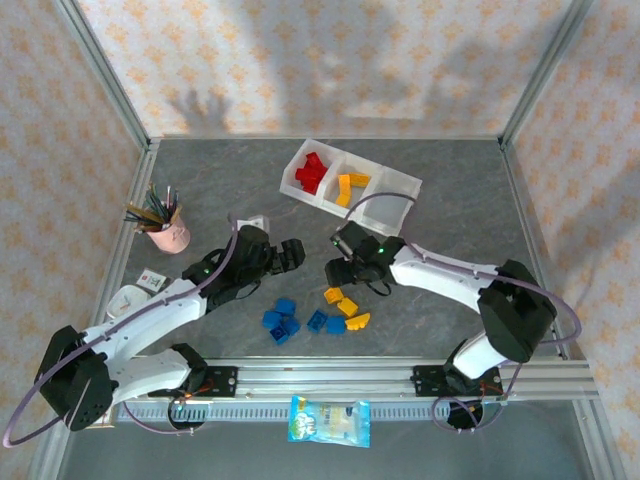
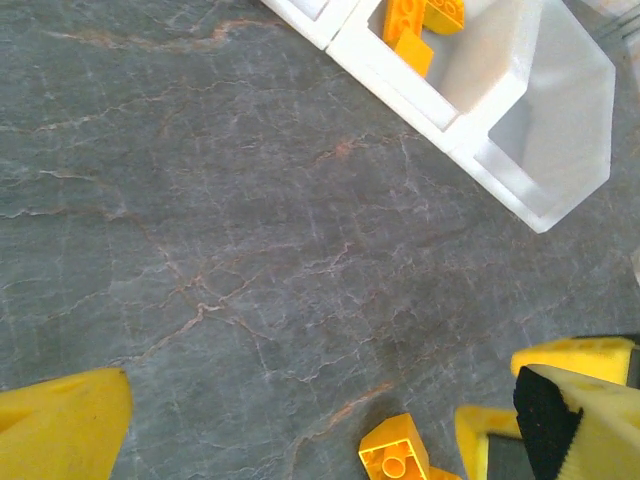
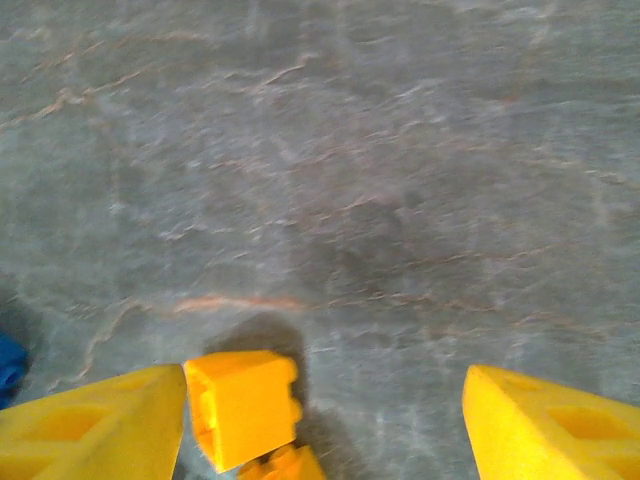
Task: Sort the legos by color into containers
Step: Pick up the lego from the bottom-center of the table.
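The right gripper (image 3: pixel 325 400) hangs low over the table, spread wide and empty, with a yellow-orange brick (image 3: pixel 243 405) just inside one finger (lined up for a pinch, I'd guess). The left gripper (image 2: pixel 320 425) gapes too, holding nothing. Blue bricks (image 1: pixel 283 322) lie loose near the arms, well apart from the tray (image 1: pixel 397 180), where red bricks (image 1: pixel 312 172) sit in one end compartment.

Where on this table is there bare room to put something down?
Bare tabletop lies between the pen cup and the tray, and right of the tray. The tray's right-hand compartment is empty. Crowded: near centre, around the blue bricks and yellow bricks by both arms' jaws.
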